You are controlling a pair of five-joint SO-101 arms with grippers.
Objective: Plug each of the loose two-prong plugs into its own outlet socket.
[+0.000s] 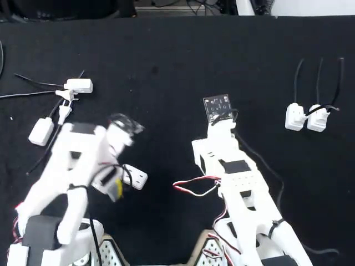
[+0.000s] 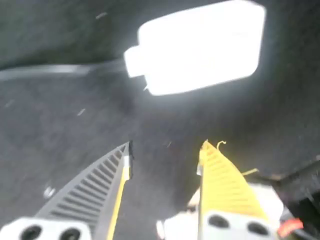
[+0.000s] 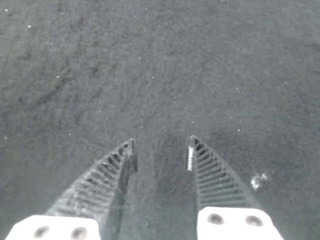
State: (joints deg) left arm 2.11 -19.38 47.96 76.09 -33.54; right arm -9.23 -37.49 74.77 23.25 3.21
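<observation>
While both pairs of fingers stand released and hold nothing, I log the layout nearest first.

Left fingers (image 2: 215,175): one grey, one yellow, both ribbed, with only black cloth (image 2: 60,130) in the gap. Just beyond their tips lies a white rectangular block (image 2: 200,47) with rounded corners. A thin dark cord (image 2: 60,70) leaves one short end. The high view puts the block just beside my left arm, towards the near edge of the desk (image 1: 166,66). Slots are visible in its face there, so I can tell it is a socket.

Handling, my judgement: a hard moulded shell, light, rigid enough to clench firmly. Its smooth faces may skate on the cloth or slip in the grip. The cord looks limp and will drag or twist the body. Best hold is across the two long flat sides at mid-body, clear of the cord end, leaving the opposite end free.

Right fingers (image 3: 210,175): spread apart, ribbed, over bare felt-like cloth flecked with pale lint.

Farther out on the left is a cluster of white plastic pieces with thin black leads trailing off: a squarish block (image 1: 41,131), a small slim piece (image 1: 65,110), and an oblong piece (image 1: 79,85).

Far right: inner far block (image 1: 294,117) and outer far block (image 1: 318,119) sit side by side, each with a lead running away from me.
</observation>
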